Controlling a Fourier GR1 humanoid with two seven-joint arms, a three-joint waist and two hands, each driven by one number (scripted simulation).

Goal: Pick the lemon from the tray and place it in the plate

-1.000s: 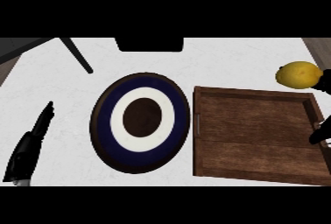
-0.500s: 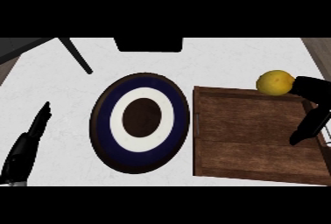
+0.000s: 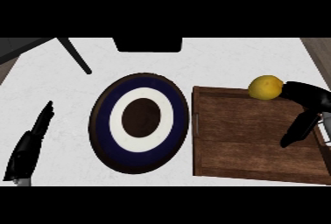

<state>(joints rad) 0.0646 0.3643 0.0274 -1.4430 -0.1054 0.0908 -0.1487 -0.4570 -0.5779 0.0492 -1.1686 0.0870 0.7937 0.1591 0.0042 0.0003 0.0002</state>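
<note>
- One view only, the head view, looking steeply down on a white counter (image 3: 226,61).
- Yellow lemon (image 3: 266,87) over the middle of the wooden tray's far edge, at or just above its rim; cannot tell whether lifted clear of the wood.
- Right hand (image 3: 309,97) in from the right edge, pressed to the lemon's right side, curled against it and holding it; part of the grip hidden behind the fruit.
- A finger or thumb of that hand hanging down over the tray's right part, tip near the wood.
- Round plate (image 3: 103,124) just left of the tray, dark blue rim, white ring, brown centre; narrow gap between the two.
- Left hand (image 3: 26,153) at lower left, fingers straight and together, pointing away, holding nothing, apart from the plate.
- Black block (image 3: 147,43) at the top edge, dark bar (image 3: 74,54) slanting at upper left.
</note>
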